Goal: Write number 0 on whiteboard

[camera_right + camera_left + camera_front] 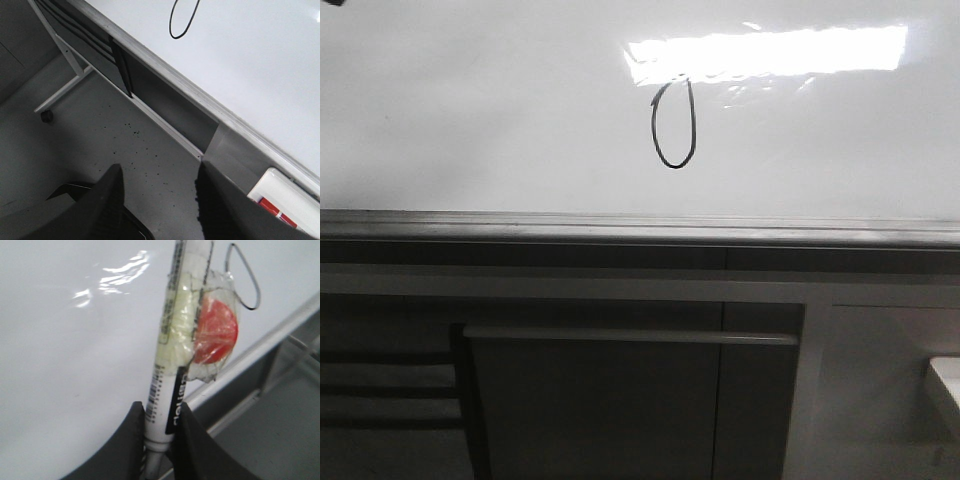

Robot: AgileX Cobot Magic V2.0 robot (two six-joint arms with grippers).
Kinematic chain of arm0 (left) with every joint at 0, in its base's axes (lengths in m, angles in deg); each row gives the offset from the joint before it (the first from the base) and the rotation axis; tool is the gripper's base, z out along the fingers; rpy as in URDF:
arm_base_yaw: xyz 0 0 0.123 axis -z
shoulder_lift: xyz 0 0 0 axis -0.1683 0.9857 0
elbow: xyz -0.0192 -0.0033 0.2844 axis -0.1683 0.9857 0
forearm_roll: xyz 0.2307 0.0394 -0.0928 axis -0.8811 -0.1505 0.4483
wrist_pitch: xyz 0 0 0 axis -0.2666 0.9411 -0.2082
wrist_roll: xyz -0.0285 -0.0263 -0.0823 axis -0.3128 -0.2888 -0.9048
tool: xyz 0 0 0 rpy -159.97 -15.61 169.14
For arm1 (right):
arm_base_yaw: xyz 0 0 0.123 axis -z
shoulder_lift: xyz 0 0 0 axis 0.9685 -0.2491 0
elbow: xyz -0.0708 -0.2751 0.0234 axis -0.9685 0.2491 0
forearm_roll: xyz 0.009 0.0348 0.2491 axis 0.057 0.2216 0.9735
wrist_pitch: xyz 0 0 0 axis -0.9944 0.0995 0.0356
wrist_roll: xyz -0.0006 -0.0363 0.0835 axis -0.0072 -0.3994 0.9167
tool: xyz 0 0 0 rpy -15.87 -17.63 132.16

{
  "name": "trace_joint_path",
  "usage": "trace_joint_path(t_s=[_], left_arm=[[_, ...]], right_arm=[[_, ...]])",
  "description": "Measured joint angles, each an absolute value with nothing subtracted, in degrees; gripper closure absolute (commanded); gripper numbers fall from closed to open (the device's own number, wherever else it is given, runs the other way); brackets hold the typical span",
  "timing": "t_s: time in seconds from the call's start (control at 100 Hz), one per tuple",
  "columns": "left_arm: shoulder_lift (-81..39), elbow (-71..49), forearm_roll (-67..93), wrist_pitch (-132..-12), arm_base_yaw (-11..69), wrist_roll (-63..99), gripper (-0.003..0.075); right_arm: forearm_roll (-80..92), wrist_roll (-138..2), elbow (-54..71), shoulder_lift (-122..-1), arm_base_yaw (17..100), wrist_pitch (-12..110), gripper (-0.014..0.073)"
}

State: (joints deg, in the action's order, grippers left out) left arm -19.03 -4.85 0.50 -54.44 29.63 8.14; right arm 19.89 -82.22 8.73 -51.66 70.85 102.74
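We see a thin black 0 (pixel 673 123), narrow and tall, on the glossy whiteboard (pixel 470 110). Our left fingers (pixel 135 435) clamp a marker (pixel 170 365); our right fingers (pixel 107 195) gape, empty.

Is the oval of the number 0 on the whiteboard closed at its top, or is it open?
Cannot tell. In the front view glare covers the top of the number 0 on the whiteboard, and the marker hides part of it in the left wrist view.

The whiteboard (pixel 470 110) lies bare left, right and below the number 0 (pixel 673 125), free for a gripper; its grey edge strip (pixel 640 228) bounds that room along the bottom.
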Motion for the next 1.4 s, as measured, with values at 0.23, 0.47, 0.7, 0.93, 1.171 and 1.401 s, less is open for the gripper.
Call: trace_joint_path(t_s=[0.23, 0.47, 0.7, 0.93, 1.171, 1.401], left_arm=[[-22.8, 8.9, 0.6, -73.6, 18.0, 7.0, 0.0731], [-17.8, 14.4, 1.2, -90.2, 13.7, 6.7, 0.0731], [-7.3, 14.4, 1.3, -102.5, 13.7, 6.7, 0.0731], [0.1, 13.0, 0.2, -105.8, 18.2, 6.7, 0.0731], [2.0, 12.7, -0.6, -107.5, 20.1, 6.7, 0.0731], [2.1, 12.7, -1.6, -107.9, 20.1, 6.7, 0.0729]], right_arm=[[19.9, -82.2, 9.0, -51.7, 70.9, 101.7, 0.0288], [19.9, -82.2, 9.0, -51.7, 70.9, 101.5, 0.0288], [19.9, -82.2, 9.0, -51.7, 70.9, 101.4, 0.0288], [19.9, -82.2, 9.0, -51.7, 70.9, 101.1, 0.0288], [19.9, -82.1, 9.0, -51.7, 70.9, 101.1, 0.0288], [19.9, -82.1, 9.0, -51.7, 70.9, 101.1, 0.0288]])
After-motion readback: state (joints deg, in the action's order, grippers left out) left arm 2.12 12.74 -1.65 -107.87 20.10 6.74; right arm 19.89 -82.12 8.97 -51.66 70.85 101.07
